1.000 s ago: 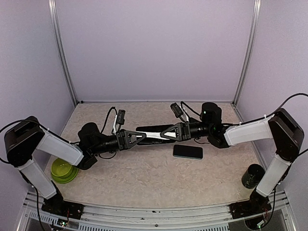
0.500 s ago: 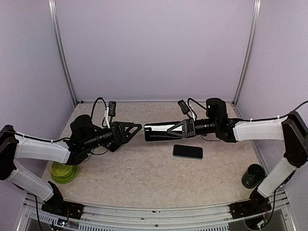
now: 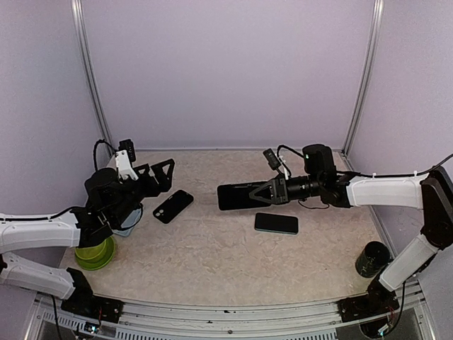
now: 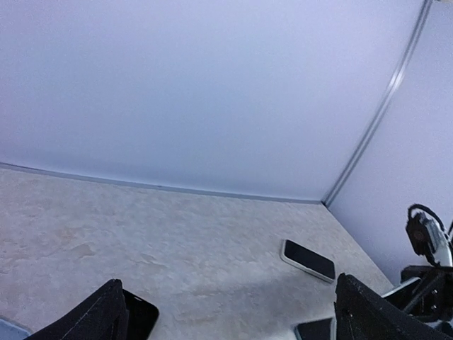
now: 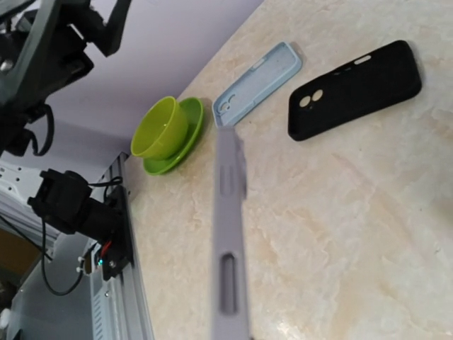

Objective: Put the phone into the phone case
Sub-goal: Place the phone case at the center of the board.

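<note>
My right gripper (image 3: 256, 193) is shut on a lavender phone case (image 3: 233, 197) and holds it slightly tilted above the table's middle, dark face up, which looks like a phone screen seated in it. The right wrist view shows this case (image 5: 230, 241) edge-on, with its side cutouts. A second phone (image 3: 276, 223) in a pale shell lies screen up just in front of it and shows again in the left wrist view (image 4: 308, 260). My left gripper (image 3: 154, 177) stands open and raised at the left, with nothing between its fingers (image 4: 106, 315).
A black case (image 3: 173, 205) lies on the table near the left gripper, with a light blue case (image 5: 258, 81) beside it. A green cup on a saucer (image 3: 94, 251) sits at the near left. A dark cup (image 3: 371, 258) stands at the near right.
The left gripper opened, let go of the lavender case and drew back to the left and upward. The right gripper kept the case and shifted slightly right.
</note>
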Motion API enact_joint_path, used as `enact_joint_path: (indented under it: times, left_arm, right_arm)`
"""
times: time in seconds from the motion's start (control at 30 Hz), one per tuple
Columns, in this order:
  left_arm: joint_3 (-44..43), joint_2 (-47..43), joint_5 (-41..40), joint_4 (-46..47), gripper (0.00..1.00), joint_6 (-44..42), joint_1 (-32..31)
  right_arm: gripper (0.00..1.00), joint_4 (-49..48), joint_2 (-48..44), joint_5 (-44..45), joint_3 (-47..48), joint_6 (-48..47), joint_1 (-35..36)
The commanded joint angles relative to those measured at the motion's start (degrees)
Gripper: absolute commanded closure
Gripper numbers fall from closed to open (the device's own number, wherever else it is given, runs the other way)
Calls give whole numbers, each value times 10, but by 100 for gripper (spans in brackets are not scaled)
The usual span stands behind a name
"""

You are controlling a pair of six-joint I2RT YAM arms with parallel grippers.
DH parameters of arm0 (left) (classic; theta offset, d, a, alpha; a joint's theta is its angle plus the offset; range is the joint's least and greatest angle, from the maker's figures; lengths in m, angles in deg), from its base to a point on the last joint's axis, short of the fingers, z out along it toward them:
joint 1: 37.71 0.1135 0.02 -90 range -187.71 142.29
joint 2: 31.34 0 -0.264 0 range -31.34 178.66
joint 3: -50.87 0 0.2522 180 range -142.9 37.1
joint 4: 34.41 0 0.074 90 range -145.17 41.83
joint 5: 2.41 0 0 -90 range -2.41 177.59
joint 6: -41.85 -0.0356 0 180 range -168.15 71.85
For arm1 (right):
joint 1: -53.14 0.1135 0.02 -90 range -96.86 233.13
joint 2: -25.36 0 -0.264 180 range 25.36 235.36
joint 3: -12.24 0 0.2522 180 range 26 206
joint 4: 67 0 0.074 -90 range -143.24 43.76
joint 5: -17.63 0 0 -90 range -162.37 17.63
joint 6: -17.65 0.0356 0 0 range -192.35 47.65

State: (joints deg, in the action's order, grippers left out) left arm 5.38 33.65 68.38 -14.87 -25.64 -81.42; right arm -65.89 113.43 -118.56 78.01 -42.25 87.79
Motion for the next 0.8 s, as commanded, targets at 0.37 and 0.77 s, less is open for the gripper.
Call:
enact_joint_path:
  times: [0.37,0.77]
  left_arm:
    - [60,-14,-232,-28,1,91,15]
    - [49,29,-209,-113,1,211,29]
  right_arm:
    - [100,5,-23,15,12,-25,-5]
    - [100,41,12,41,41,-28,-5]
